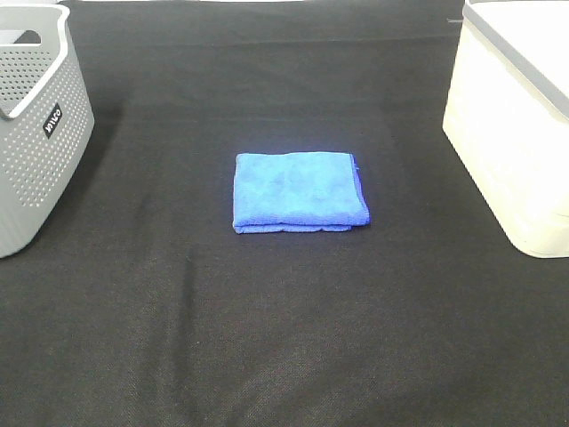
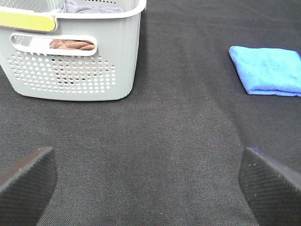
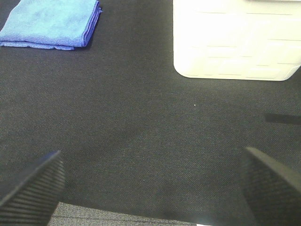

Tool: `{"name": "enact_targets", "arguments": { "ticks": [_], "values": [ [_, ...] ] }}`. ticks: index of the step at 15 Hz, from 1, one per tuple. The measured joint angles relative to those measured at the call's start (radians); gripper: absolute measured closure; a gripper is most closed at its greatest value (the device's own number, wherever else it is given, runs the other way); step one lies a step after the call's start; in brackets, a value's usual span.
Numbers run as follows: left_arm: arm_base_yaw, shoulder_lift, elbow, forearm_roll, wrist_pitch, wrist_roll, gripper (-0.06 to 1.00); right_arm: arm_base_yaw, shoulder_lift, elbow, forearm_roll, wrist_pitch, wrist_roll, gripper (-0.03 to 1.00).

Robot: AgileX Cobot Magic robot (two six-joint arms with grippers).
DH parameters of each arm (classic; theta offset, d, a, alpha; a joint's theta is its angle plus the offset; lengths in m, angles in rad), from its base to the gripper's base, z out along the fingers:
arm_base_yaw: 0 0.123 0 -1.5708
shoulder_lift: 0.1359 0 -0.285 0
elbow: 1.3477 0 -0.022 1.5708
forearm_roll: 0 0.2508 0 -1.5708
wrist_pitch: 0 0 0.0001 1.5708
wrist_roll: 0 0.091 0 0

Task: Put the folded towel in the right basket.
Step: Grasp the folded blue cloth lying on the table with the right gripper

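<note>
A folded blue towel [image 1: 298,191] lies flat in the middle of the black table. It also shows in the left wrist view [image 2: 268,70] and in the right wrist view [image 3: 49,23]. The right basket [image 1: 516,124] is white and stands at the table's right edge; its wall shows in the right wrist view [image 3: 235,42]. Neither arm shows in the exterior high view. My left gripper [image 2: 150,188] is open and empty, well short of the towel. My right gripper [image 3: 150,186] is open and empty, short of the towel and the white basket.
A grey perforated basket [image 1: 36,124] stands at the left edge; in the left wrist view [image 2: 75,52] it holds some cloth. The black cloth [image 1: 284,338] covers the table.
</note>
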Motion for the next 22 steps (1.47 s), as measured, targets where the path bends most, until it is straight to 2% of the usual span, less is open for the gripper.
{"name": "enact_targets", "arguments": {
  "ticks": [22],
  "values": [
    [0.0,0.0,0.0,0.0,0.0,0.0,-0.03,0.0,0.0,0.0,0.0,0.0,0.0,-0.01]
  ]
}}
